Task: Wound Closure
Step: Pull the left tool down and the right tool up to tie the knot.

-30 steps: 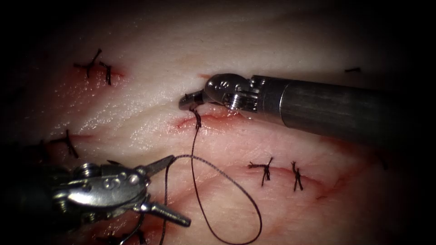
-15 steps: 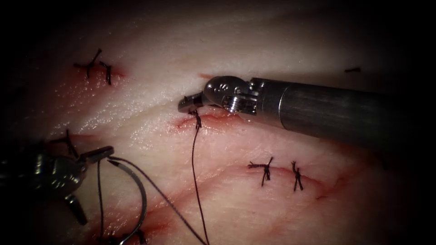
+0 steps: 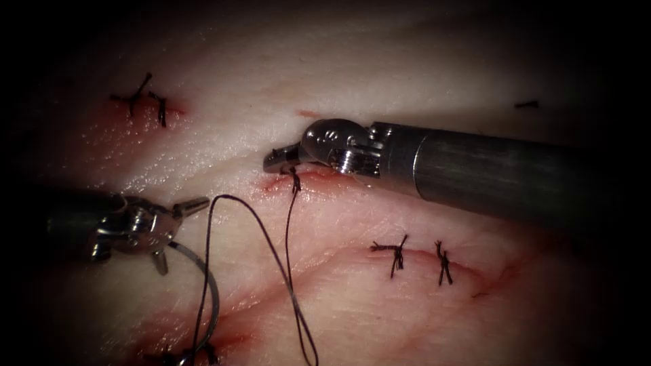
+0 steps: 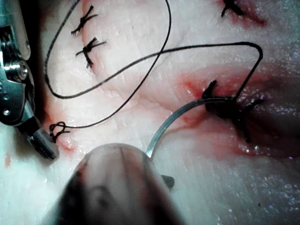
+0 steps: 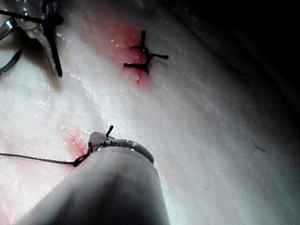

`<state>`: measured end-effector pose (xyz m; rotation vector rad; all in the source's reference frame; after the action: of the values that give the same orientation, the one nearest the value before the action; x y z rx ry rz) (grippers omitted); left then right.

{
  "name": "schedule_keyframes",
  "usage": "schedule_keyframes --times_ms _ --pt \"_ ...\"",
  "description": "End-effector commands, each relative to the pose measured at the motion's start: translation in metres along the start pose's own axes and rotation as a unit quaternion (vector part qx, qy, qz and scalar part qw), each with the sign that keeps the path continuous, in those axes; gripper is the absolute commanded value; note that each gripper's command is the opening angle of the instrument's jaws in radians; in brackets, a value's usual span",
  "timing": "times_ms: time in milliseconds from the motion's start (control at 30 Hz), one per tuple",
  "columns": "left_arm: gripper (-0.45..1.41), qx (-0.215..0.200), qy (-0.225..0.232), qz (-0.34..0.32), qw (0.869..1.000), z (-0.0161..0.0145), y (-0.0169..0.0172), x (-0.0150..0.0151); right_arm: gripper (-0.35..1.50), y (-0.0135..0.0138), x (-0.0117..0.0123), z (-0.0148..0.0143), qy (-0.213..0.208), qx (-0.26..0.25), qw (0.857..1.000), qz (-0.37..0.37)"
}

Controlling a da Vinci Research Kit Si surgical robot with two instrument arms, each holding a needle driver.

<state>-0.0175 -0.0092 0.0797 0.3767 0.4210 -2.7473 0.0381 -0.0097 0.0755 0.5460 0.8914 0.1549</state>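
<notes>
- The right steel tool (image 3: 274,159) is pressed together on the thin black thread (image 3: 288,230) at the knot over the short red cut (image 3: 305,177); a slip could loosen it.
- The left steel tool (image 3: 183,227), jaws spread, grips nothing; the curved silver needle (image 3: 207,285) lies on the pale tissue (image 3: 407,68) left of the cut, where slack thread may snag it.

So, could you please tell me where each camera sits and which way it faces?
Endoscope: above and in front, facing the cut in the tissue; right pincer shut on thread, left pincer open, holding nothing, needle beside it.
Left wrist: on the left arm, looking along its shaft at the needle on the tissue.
Right wrist: on the right arm, looking along its shaft at its pincer gripping thread.
Shared: endoscope and left wrist both show the needle and right pincer.
</notes>
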Motion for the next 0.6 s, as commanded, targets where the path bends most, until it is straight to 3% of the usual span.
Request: schedule_keyframes --times_ms 33,233,300,333,400,433,500,600 --pt "1.25 -0.015 0.005 -0.027 1.000 0.0017 0.0000 -0.0012 -0.35 0.0006 0.0009 0.0005 0.002 -0.001 1.000 -0.004" --pt "1.25 -0.068 -0.011 -0.122 0.990 0.0030 0.0024 -0.0058 -0.35 0.0005 0.0009 0.0005 0.002 -0.001 1.000 -0.004" --pt "1.23 -0.089 -0.030 -0.144 0.985 0.0024 0.0039 -0.0082 -0.35 0.0005 0.0009 0.0005 0.002 -0.001 1.000 -0.004" --pt "1.11 -0.094 -0.036 -0.157 0.982 0.0009 0.0039 -0.0089 -0.35 0.0005 0.0009 0.0005 0.002 -0.001 1.000 -0.004" --pt "0.94 -0.069 -0.032 -0.164 0.984 -0.0008 0.0033 -0.0087 -0.35 0.0005 0.0009 0.0006 0.002 -0.001 1.000 -0.004" --pt "0.68 -0.025 0.022 -0.181 0.983 -0.0042 0.0013 -0.0066 -0.35 0.0005 0.0010 0.0006 0.003 -0.001 1.000 -0.004" --pt "0.59 -0.010 0.038 -0.188 0.981 -0.0051 0.0005 -0.0056 -0.35 0.0005 0.0010 0.0006 0.004 -0.001 1.000 -0.004" --pt "0.42 0.044 0.110 -0.189 0.975 -0.0074 -0.0022 -0.0015 -0.35 0.0005 0.0010 0.0006 0.006 -0.001 1.000 -0.004"
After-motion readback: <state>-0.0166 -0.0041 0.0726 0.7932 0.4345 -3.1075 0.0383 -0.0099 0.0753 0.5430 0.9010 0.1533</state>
